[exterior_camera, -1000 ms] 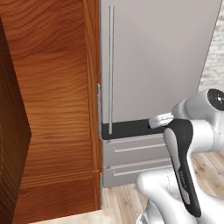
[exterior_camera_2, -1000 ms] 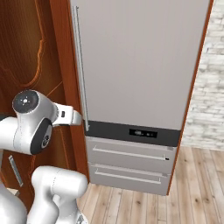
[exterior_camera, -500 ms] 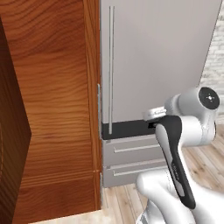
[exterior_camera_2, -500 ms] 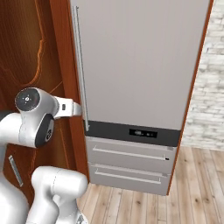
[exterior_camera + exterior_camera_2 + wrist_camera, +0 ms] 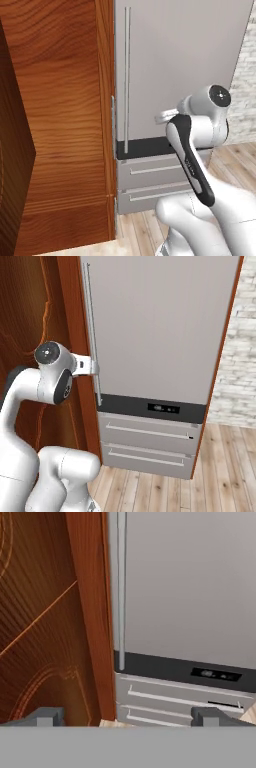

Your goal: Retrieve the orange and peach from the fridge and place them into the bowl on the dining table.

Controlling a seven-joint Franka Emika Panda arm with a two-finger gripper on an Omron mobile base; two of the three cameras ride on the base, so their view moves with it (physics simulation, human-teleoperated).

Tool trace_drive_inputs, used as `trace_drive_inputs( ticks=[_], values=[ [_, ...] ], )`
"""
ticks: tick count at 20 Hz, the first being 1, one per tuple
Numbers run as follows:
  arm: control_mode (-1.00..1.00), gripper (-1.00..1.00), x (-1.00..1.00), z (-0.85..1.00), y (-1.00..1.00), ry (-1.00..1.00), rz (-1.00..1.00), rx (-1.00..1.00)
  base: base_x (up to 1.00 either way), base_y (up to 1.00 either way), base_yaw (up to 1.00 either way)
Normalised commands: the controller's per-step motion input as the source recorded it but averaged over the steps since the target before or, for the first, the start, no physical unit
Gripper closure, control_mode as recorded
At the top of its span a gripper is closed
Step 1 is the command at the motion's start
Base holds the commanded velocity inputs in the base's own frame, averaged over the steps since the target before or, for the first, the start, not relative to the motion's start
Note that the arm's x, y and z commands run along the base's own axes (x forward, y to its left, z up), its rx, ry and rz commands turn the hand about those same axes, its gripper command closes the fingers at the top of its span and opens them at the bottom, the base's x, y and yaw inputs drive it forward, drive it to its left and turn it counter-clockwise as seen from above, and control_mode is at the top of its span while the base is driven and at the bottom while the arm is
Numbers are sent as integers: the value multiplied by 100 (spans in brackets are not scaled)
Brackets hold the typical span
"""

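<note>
Fridge (image 5: 160,331) door shut, contents hidden; claw (image 5: 127,717) wide open, empty, tips cropped

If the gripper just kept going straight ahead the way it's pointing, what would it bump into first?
Probably the fridge: the open gripper faces its closed door, near the handle beside the wooden cabinet. Depth is unclear, so handle or door first is uncertain.

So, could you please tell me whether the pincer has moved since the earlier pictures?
Yes. In the right base view the pincer has advanced rightward to the fridge handle; earlier it was short of it.
</note>
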Motion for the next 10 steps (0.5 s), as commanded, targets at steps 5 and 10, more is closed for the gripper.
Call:
trace_drive_inputs(
  ticks=[5,10],
  values=[
    [-100,-100,50,0,22,0,14,0,0,0,0],
    [-100,-100,40,0,9,0,17,0,0,0,0]
  ],
)
